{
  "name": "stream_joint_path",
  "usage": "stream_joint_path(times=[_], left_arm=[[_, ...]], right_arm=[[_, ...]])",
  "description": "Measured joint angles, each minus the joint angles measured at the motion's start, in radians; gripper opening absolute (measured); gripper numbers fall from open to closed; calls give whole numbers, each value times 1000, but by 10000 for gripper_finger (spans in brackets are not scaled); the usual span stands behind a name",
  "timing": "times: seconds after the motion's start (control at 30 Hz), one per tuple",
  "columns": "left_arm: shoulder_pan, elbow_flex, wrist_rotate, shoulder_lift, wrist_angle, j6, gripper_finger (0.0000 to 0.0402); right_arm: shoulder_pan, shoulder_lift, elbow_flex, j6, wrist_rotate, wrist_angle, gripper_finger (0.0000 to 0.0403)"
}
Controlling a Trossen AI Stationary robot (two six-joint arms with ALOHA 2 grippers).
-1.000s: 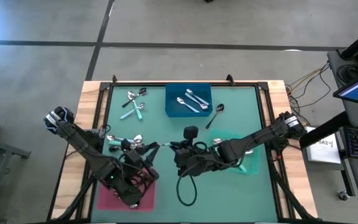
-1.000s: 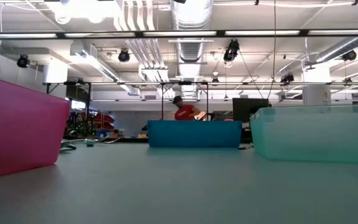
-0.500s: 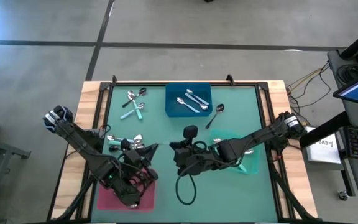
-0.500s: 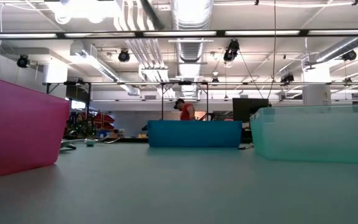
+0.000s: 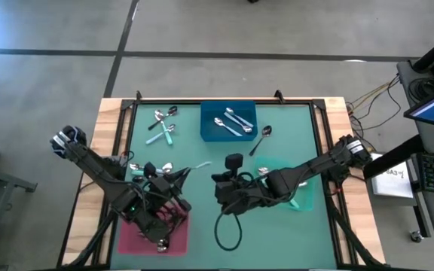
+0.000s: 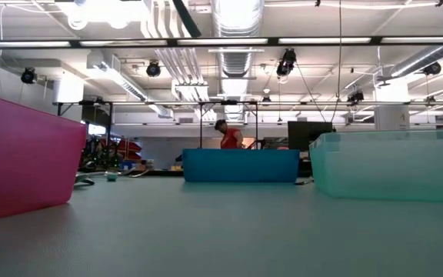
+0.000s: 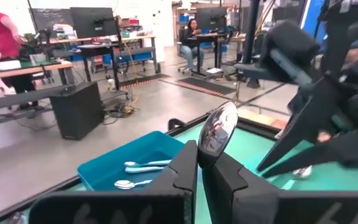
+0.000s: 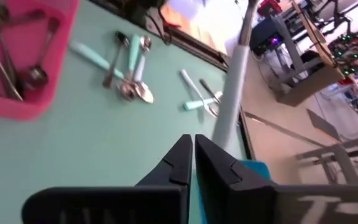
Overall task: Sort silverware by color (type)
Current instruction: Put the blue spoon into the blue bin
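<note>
Near the high view's centre my left gripper (image 7: 199, 163) is clamped on a light-blue-handled spoon (image 7: 217, 129) — bowl up — while my right gripper (image 8: 193, 149) sits pinched, empty. Other spoons (image 5: 162, 125) lie upper left, some inside the blue tray (image 5: 207, 132).

Bright overhead lighting; wrist views seemingly blurred.
</note>
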Motion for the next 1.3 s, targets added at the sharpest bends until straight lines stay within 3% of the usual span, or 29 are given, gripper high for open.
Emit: stream_joint_path(times=[0.1,0.3,0.47,0.57,0.73,0.8,1.0,1.13,1.3], left_arm=[[40,0,25,-13,-28,21,0],[212,0,182,-32,-129,46,0],[422,0,363,-31,-46,301,0],[562,0,530,-24,85,525,0],[804,0,905,-3,274,828,0],[905,0,1035,15,288,872,0],[1149,9,1278,103,288,875,0],[1204,31,1361,174,281,876,0],[1193,86,1404,256,264,971,19]], right_arm=[[-10,-23,0,22,9,-90,11],[-56,-74,0,184,8,-314,13],[-135,-116,0,259,-14,-477,13],[-216,-138,0,275,-105,-546,13],[-369,-149,-7,231,-269,-614,13],[-429,-143,-11,197,-308,-628,13],[-591,-137,-55,151,-394,-623,13],[-658,-137,-79,158,-450,-623,13],[-702,-137,-82,126,-530,-607,13]])
